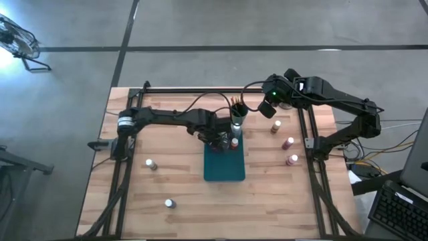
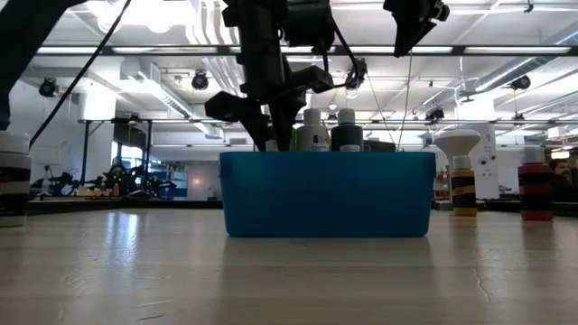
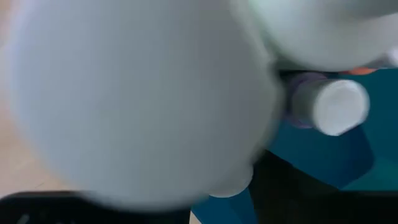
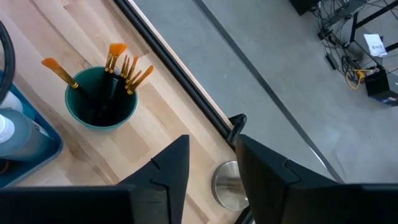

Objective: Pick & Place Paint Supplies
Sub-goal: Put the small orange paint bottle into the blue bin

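The teal tray (image 1: 224, 167) lies mid-table. My left gripper (image 1: 217, 142) reaches down into its far end, shut on a white-capped paint bottle whose cap (image 3: 137, 99) fills the left wrist view. Beside it in the tray stand a purple bottle (image 3: 326, 106), a red-brown one (image 1: 235, 142) and a taller light-green bottle (image 4: 18, 134). A teal cup of brushes (image 4: 101, 96) stands just beyond the tray's far end. My right gripper (image 4: 213, 165) hangs open high above the table, right of the cup, holding nothing. My left gripper comes at the bottle from above, pointing steeply down into the tray. The bottle's white cap (image 3: 137, 99) hides the fingers and the place of contact. The tray wall (image 2: 327, 192) hides whether the bottle's base rests on the tray floor.
Loose bottles stand on the table: two to the left (image 1: 151, 164) (image 1: 170, 203) and three to the right (image 1: 275, 126) (image 1: 289, 142) (image 1: 292, 159). A round metal piece (image 4: 227, 183) lies under my right gripper. A black frame rail (image 1: 221, 90) edges the table's far side.
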### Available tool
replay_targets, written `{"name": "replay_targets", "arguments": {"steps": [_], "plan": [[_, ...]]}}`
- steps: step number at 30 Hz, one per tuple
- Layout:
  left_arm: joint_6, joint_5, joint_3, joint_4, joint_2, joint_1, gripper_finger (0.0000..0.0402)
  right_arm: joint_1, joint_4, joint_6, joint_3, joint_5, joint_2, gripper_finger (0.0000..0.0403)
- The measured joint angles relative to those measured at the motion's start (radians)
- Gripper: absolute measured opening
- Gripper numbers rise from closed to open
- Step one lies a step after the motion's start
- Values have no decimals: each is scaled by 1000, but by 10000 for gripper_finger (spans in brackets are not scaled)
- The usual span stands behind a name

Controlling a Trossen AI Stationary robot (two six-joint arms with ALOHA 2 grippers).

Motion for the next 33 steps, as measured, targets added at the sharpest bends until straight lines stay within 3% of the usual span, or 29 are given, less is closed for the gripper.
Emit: {"name": "replay_targets", "arguments": {"steps": [33], "plan": [[14,8,-2,-10,9,0,140,0,8,0,0,0,0,190]]}}
